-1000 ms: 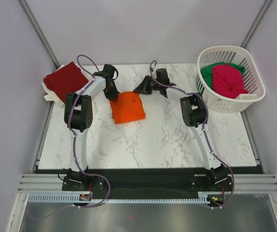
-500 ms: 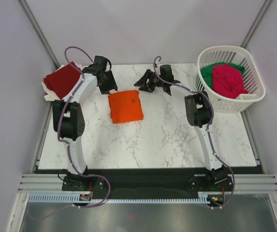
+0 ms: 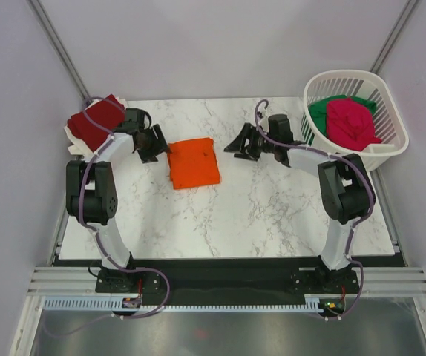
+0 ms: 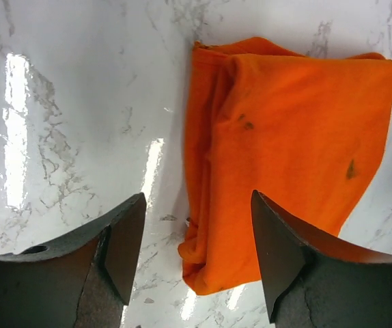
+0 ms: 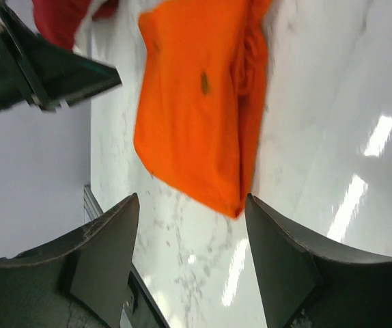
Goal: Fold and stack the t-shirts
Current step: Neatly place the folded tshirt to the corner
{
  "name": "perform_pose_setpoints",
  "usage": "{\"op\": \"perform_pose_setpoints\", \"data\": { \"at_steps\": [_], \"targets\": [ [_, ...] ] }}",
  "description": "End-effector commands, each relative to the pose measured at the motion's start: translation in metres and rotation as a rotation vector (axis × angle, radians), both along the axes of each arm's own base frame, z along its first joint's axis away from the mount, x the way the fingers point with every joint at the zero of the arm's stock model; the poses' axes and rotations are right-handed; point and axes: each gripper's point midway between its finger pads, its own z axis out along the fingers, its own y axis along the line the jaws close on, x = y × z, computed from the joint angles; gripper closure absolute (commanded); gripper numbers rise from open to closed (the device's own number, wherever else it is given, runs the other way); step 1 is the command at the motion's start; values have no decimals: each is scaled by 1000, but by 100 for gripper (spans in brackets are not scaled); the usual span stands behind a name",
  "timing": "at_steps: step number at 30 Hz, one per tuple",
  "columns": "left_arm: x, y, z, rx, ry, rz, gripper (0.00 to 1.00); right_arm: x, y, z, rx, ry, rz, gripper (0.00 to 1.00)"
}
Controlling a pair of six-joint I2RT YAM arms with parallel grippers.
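While the left gripper (image 3: 156, 147) and right gripper (image 3: 238, 144) hung released beside the mid-frame orange shirt (image 3: 194, 162), a clean lift likely needed every layer pinched.

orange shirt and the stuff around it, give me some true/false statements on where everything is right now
1. The orange t-shirt lies folded on the table, between the left gripper and the right gripper. True.
2. The left gripper is shut on the orange t-shirt. False: it is open and holds nothing, beside the shirt's left edge.
3. The dark red t-shirt lies at the table's far left corner. True.
4. The white basket is empty. False: it holds the magenta-pink t-shirt and the green t-shirt.
5. The right gripper holds the green t-shirt. False: it is open and empty, to the right of the orange t-shirt.
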Motion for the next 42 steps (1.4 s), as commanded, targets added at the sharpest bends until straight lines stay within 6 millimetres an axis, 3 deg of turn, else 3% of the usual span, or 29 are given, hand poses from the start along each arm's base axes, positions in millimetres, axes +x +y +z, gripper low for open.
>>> {"op": "perform_pose_setpoints", "data": {
  "at_steps": [1,4,8,16,17,18,22,25,28,32,34,39,42],
  "targets": [
    [22,-3,8,-60,-102,-11,29,-36,-7,-4,-33,-21,28,28],
    [21,-3,-2,-58,-80,-11,29,-77,0,-11,-86,-21,90,28],
    [20,0,-15,-57,-50,-2,29,-112,-8,-19,-125,-7,119,28],
    [31,2,-48,-54,8,4,29,-132,-17,-21,-166,0,150,27],
    [67,-8,-28,-96,-151,-41,23,-132,-17,-20,-166,-6,149,27],
    [68,-12,-31,-115,-144,-53,17,-131,-17,-19,-166,-11,150,27],
    [74,-18,-52,-145,-106,-57,19,-130,-18,-23,-189,0,154,27],
    [73,-19,-58,-151,-90,-47,26,-127,-18,-25,-201,3,154,27],
    [73,-18,-57,-146,-89,-32,46,-125,-18,-25,-203,4,153,27],
    [75,-19,-59,-150,-88,-37,87,-126,-19,-27,-209,6,155,27],
    [76,-20,-58,-154,-91,-40,97,-127,-19,-28,-211,7,157,27],
    [82,-30,-30,-181,-150,-91,98,-127,-20,-29,-213,9,156,27],
    [85,-31,3,-176,-213,-105,98,-127,-20,-26,-208,3,156,27]
  ]
}}
